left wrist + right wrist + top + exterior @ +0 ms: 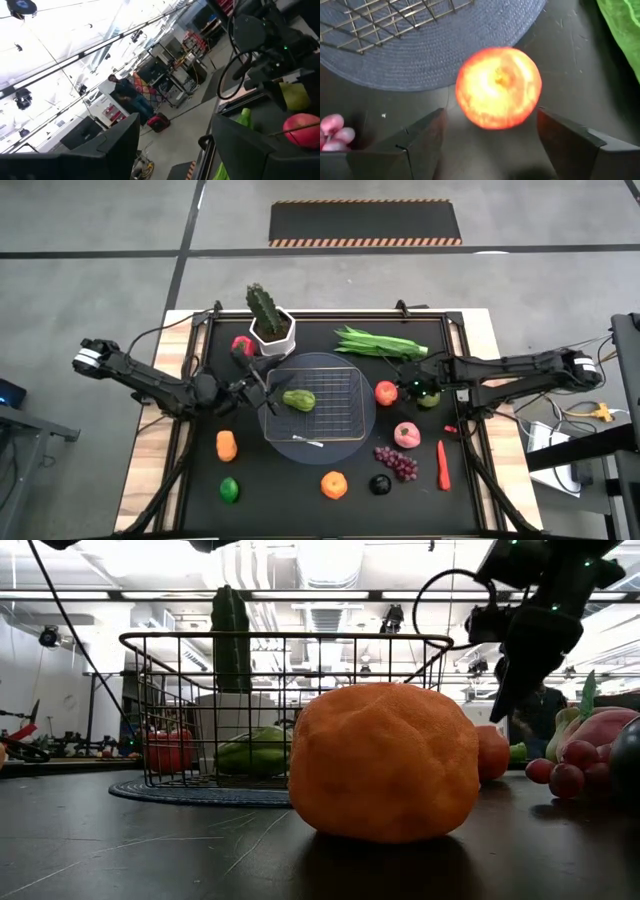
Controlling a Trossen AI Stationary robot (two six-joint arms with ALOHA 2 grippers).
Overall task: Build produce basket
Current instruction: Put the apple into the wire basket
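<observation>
Nearest the desk's front edge lie a lime [230,489], an orange [334,484] with a dimpled skin and a dark round fruit [380,484]; just behind them are a carrot-orange piece [227,445], purple grapes [396,462] and a red chili [443,464] toward the right edge. A pink fruit [406,434] sits behind the grapes.

At mid-desk the wire basket [352,406] stands on its round woven mat [310,451] and holds a green pepper [299,400]. Just off the mat's right rim lies a smooth red-yellow apple [498,87]. The right gripper [490,135] hangs over it with its two dark fingers spread wide, one on each side of the apple, neither touching it; it grips nothing. Its arm reaches in low from the right edge, nearly level, a green fruit [428,399] lying under its wrist.

The left gripper [250,383] is at the basket's left rim, its arm stretched in from the left edge; its fingers are parted and nothing shows between them.

Toward the back edge are a red pepper [241,344], a cactus [264,310] in a white pot, and a long bunch of green beans [380,341].
</observation>
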